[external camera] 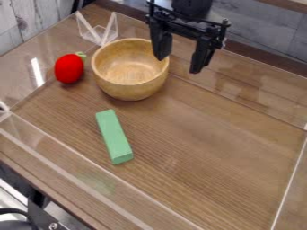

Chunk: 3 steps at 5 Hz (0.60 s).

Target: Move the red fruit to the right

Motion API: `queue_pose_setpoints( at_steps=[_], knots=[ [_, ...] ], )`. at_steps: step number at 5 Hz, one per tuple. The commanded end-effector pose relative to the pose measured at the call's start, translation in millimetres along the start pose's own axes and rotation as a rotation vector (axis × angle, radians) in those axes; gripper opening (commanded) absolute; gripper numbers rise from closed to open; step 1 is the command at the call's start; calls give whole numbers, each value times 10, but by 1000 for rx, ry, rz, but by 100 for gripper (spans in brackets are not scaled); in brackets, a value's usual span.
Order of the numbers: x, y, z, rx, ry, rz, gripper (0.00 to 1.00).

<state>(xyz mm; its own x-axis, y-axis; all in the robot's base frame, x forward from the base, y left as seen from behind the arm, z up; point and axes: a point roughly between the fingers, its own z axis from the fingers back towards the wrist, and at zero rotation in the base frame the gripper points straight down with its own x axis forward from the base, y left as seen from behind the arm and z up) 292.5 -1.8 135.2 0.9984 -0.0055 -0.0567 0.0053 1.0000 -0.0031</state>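
The red fruit is a small red strawberry-like toy with a bit of green at its right side. It lies on the wooden table at the left, just left of the wooden bowl. My gripper hangs at the back, above the bowl's right rim, well to the right of the fruit. Its two black fingers point down, spread apart, with nothing between them.
A green rectangular block lies in the middle of the table. Clear plastic walls fence the table's edges. A clear folded piece stands behind the bowl. Bare wood lies right of the bowl.
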Motion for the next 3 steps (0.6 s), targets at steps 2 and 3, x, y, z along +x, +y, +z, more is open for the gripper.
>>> queue_pose_setpoints(
  at_steps=[2,3],
  knots=[
    [-94,529,-210,-4,2,-3,100],
    [-183,1000,-260,-3,-25,-37,100]
  ],
)
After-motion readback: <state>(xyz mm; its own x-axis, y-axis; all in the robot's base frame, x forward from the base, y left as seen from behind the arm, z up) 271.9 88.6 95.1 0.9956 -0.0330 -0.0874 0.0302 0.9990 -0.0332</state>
